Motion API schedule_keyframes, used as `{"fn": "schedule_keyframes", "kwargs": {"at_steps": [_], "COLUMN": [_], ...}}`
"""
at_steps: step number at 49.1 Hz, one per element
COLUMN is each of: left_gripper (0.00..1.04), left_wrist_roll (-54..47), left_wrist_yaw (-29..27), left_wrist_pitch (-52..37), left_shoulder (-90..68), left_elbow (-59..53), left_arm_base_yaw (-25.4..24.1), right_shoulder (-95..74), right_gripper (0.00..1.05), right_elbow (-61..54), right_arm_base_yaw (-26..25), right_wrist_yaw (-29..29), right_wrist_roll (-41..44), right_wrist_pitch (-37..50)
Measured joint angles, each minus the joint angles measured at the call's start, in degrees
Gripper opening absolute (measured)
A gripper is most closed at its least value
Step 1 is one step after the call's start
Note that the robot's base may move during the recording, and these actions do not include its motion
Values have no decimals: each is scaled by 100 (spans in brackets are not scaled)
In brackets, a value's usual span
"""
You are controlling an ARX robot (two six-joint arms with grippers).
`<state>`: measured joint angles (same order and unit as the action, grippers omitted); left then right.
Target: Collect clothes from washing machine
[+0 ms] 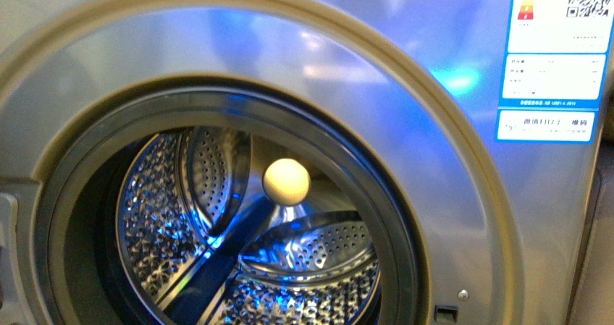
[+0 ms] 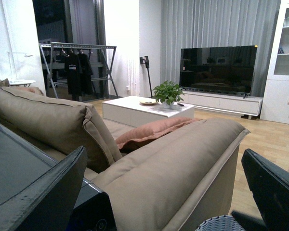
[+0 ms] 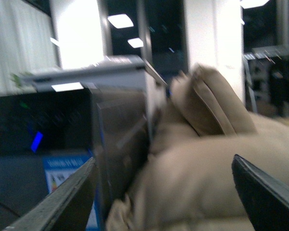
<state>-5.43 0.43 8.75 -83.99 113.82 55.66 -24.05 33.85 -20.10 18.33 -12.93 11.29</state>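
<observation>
Front view, washing machine (image 1: 434,108): grey-silver front fills the frame, door open, round opening at about 7 o'clock of the picture.
Front view, drum (image 1: 166,216): perforated steel, lit blue, with hole-dotted lifter ribs; a pale round ball (image 1: 286,182) sits near the middle of the opening.
Front view, stickers (image 1: 554,57): blue-white labels at 2 o'clock, on the machine's front.
Front view, clothes: none to be seen in the part of the drum that shows.
Front view, arms: neither is in the picture.
Left wrist view, left gripper (image 2: 164,192): spread wide, one dark finger (image 2: 43,192) at 8 o'clock, the other at 4 o'clock; nothing between them, touching nothing.
Left wrist view, room: a tan sofa (image 2: 173,163) lies beyond the fingers, with a rust cushion (image 2: 149,132) on it; a white low table (image 2: 144,108), a potted plant (image 2: 167,92), a dark television (image 2: 216,70) and a clothes rack (image 2: 77,67) stand farther off.
Right wrist view, right gripper (image 3: 164,192): blurred, fingers (image 3: 62,202) far apart at 8 and 4 o'clock, empty.
Right wrist view, surroundings: the tan sofa (image 3: 202,163) sits just beside the machine's (image 3: 115,134) side panel.
</observation>
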Motion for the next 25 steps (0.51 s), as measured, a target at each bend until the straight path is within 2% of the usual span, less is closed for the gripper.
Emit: {"fn": "schedule_keyframes", "kwargs": {"at_steps": [4, 7, 14, 18, 19, 21, 23, 25], "left_gripper": [98, 98, 98, 98, 98, 98, 98, 98], "left_wrist_roll": [0, -2, 0, 9, 90, 249, 284, 280], "left_wrist_yaw": [0, -2, 0, -114, -632, -2114, -2983, -3617], "left_wrist_pitch": [0, 0, 0, 68, 348, 1362, 1777, 1886], "left_shoulder": [0, 15, 17, 4, -74, -273, -326, -313], "left_elbow": [0, 4, 9, 61, 236, 887, 1086, 1113], "left_arm_base_yaw": [0, 0, 0, 26, 105, 170, 120, 42], "right_shoulder": [527, 739, 944, 1248, 1305, 1373, 1436, 1473], "right_gripper": [68, 58, 35, 15, 10, 2, 2, 2], "right_elbow": [-378, -804, -1432, -1729, -1801, -1943, -2092, -2170], "right_arm_base_yaw": [1139, 1757, 1969, 1987, 1987, 1987, 1987, 1987], "right_wrist_yaw": [-1209, -1659, -1808, -1808, -1812, -1810, -1805, -1808], "right_wrist_roll": [623, 931, 1169, 1235, 1241, 1263, 1274, 1276], "right_wrist_pitch": [-1414, -1853, -1757, -1582, -1541, -1495, -1456, -1438]}}
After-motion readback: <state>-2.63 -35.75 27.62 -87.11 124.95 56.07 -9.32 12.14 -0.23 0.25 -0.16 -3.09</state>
